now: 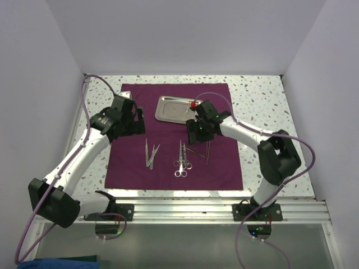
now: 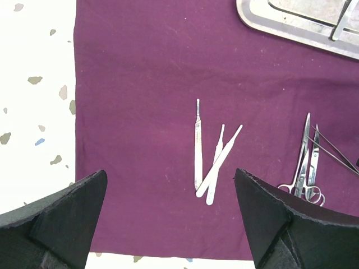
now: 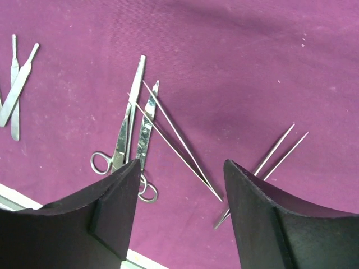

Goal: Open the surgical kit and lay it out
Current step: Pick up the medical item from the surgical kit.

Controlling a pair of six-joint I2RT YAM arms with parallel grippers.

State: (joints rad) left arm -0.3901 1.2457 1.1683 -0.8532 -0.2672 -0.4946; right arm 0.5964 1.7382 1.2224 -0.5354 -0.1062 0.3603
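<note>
Speckled desk (image 1: 258,95): cloth wrap (image 1: 134,162) spread, tray (image 1: 168,109) at far edge; scissors (image 1: 180,162), tweezers (image 3: 176,143) overlapping, need separating; left gripper (image 2: 168,185), right gripper (image 3: 182,168) open, empty.

1. The left arm (image 1: 84,157) and the right arm (image 1: 242,131) were white tubes with chunky black joints.
2. A thin purple cable (image 1: 83,109) looped beside each arm.
3. The fingers (image 2: 56,224) were black, pointy wedges.
4. A tiny green light (image 1: 253,232) glowed at the lower right.
</note>
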